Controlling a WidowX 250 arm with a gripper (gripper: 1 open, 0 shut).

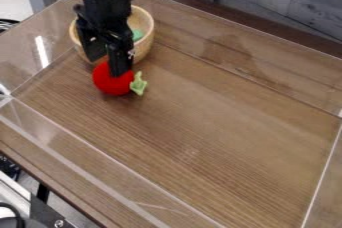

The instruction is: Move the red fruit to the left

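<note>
The red fruit (112, 80) is a small round bright-red toy with a green leafy piece (138, 86) at its right side. It lies on the wooden tabletop just in front of the tan wooden bowl (140, 24). My black gripper (102, 57) points straight down and hangs right over the fruit's upper left part, hiding its top. The fingers (120, 60) stand apart, open, with nothing gripped. A flat light-green piece (136, 33) lies inside the bowl, mostly hidden behind the gripper.
A low clear plastic wall (54, 142) runs round the wooden table (214, 132). The bowl stands near the back left corner. A grey wall lies behind the table at the upper right.
</note>
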